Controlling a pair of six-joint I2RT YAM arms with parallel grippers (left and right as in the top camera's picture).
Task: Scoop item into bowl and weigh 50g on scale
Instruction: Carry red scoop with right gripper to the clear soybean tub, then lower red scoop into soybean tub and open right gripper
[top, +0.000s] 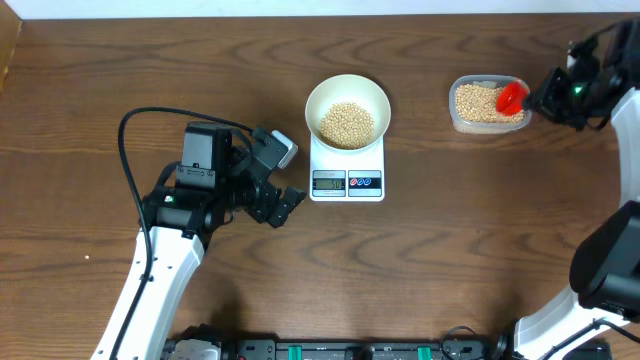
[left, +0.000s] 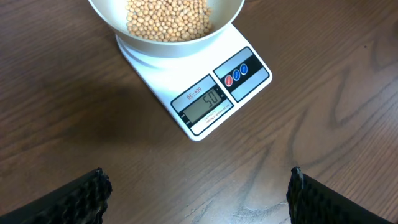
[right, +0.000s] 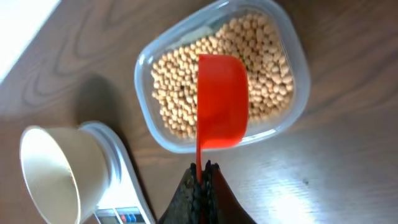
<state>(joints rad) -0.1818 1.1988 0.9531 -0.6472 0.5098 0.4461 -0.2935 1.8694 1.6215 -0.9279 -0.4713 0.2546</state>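
Fingers of your right gripper (right: 204, 168) pinch the red scoop (right: 221, 102) by its handle, its cup over the beans (right: 174, 93) in the clear tub (right: 297, 112) near the table's (top: 440, 240) right edge. Open wood lies between tub and scale (left: 163, 79). Your left gripper (left: 196, 185) is spread wide, empty, over bare table near the scale's display end. The white bowl (left: 163, 42) sits on the scale, beans heaped inside.

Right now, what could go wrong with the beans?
1. The scale reads 50 already, so another scoopful of beans into the bowl would likely overshoot.
2. The right gripper pinches the red scoop by its thin handle over the tub; it might twist or slip.
3. The open left gripper hangs near the scale; a bump could change the reading.
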